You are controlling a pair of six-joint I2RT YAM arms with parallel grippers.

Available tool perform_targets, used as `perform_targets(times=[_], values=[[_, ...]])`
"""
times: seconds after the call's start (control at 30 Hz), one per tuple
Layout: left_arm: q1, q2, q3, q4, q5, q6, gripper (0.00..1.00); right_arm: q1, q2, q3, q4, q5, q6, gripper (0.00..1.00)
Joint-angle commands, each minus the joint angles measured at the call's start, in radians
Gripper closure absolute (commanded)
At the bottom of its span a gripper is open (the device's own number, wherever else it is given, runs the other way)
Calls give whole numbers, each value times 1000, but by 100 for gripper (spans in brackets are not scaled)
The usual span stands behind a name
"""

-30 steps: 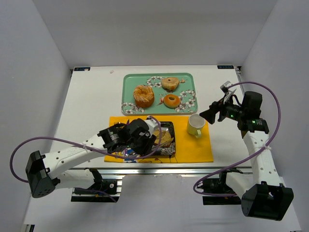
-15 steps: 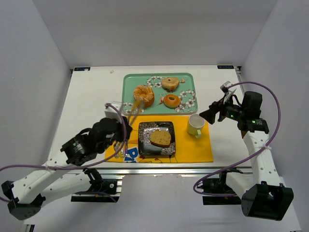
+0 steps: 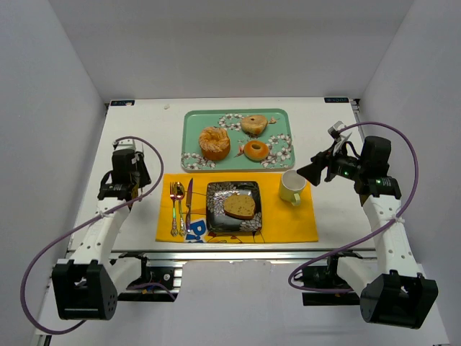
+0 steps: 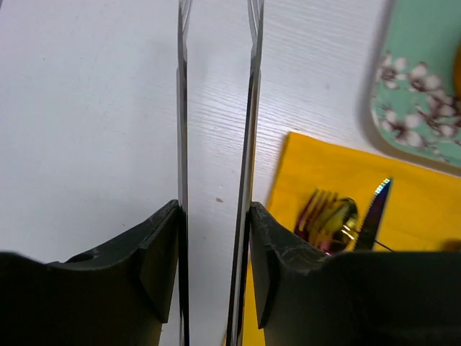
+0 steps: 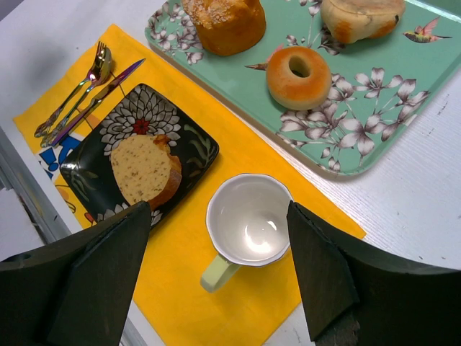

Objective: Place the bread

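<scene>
My left gripper holds its fingers narrowly apart with a pair of metal tongs between them, over bare bench just off the mat's left edge, near the fork and knife. My right gripper is spread wide and empty above the cup on the mat's right half. The bread lies on the plate at the mat's middle.

- We see white links with rows of small dark dots on the left arm and the right arm.
- Boxy black housings cap both bases and both wrists.
- A purple cable loops beside each arm.
- We see broad black fingers on the left gripper.
- The right gripper has broad black ones.
</scene>
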Motion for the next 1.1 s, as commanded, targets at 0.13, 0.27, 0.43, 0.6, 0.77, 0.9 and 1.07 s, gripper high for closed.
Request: perform_targets(times=[0.13, 0.27, 0.43, 0.6, 0.77, 0.9, 1.07], values=[[182, 162, -122, 310, 153, 186, 42, -7, -34, 30, -19, -41, -19, 19], [210, 221, -195, 382, 186, 207, 36, -7, -31, 35, -37, -48, -28, 19], [213, 290, -231, 428, 180, 197, 26, -7, -18, 56, -76, -56, -71, 18], [214, 310, -241, 430, 151, 146, 16, -6, -8, 75, -85, -10, -47, 12], [225, 247, -197, 369, 77, 94, 2, 2, 26, 113, -111, 210, 71, 10], [230, 148, -79, 223, 145, 40, 2, 4, 55, 148, -106, 312, 114, 11], [230, -27, 18, 160, 398, -42, 2, 4, 86, 193, -73, 303, 153, 11]])
